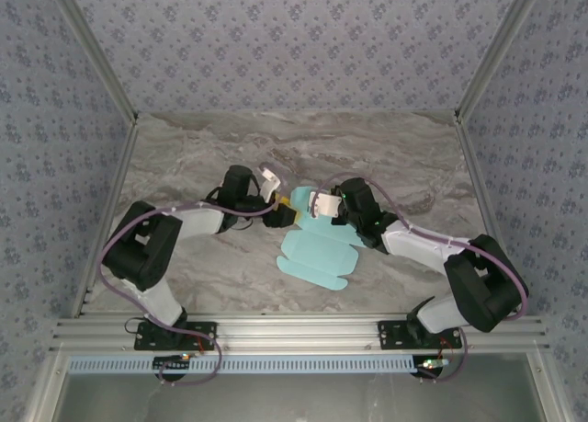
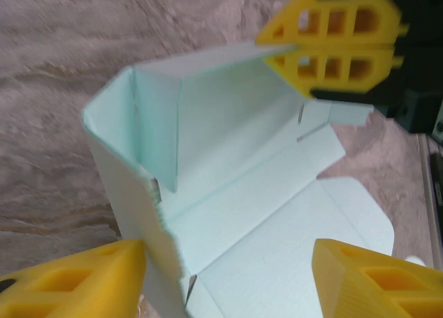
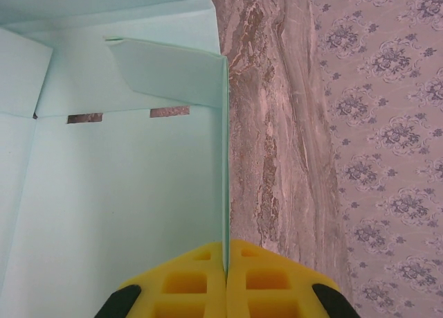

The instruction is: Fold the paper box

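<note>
The paper box (image 1: 317, 256) is a light blue die-cut sheet on the marble table, partly folded, with its far panels raised. My right gripper (image 3: 226, 252) is shut on the top edge of one upright wall (image 3: 225, 159); a small end flap (image 3: 166, 72) is bent inward beyond it. My left gripper (image 2: 228, 255) stands open over the sheet's flat panels (image 2: 277, 221). The opposite raised wall (image 2: 131, 193) stands just inside its left finger (image 2: 83, 280). The right gripper's yellow fingers (image 2: 332, 41) appear at the top right of the left wrist view, pinching the far wall.
The marble table (image 1: 202, 155) has free room to the left and behind the box. An aluminium rail (image 1: 294, 330) runs along the near edge by the arm bases. Patterned walls (image 1: 294, 36) enclose the back and both sides.
</note>
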`<state>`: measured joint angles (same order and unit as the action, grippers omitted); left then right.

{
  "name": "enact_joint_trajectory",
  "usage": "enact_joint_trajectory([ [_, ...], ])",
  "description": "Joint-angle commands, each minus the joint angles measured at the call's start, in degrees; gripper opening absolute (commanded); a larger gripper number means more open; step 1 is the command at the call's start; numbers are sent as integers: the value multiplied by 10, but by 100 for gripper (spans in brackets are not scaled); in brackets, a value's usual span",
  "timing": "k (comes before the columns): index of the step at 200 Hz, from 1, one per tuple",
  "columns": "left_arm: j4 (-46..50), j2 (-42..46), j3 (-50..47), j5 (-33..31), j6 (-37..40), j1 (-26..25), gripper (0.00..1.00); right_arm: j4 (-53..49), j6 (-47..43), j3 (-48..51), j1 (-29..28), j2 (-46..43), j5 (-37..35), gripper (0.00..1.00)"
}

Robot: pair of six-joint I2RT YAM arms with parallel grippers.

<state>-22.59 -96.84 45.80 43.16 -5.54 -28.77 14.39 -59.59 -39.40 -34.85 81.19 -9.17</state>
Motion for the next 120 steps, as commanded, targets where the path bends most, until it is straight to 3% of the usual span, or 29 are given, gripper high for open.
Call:
enact_joint_trajectory([
  [1,-51,36,-25,-21,-25,18,66,-9,1,-1,3,-5,6,0],
  [40,-120,34,-63,-78,-102,63,63,-9,4,-2,3,-6,6,0],
  [62,-153,-3,-60,-72,-157,89,60,-10,3,-2,3,-6,5,0],
  [120,-50,-74,20,-34,-84,45,58,-14,6,-5,4,-5,6,0],
])
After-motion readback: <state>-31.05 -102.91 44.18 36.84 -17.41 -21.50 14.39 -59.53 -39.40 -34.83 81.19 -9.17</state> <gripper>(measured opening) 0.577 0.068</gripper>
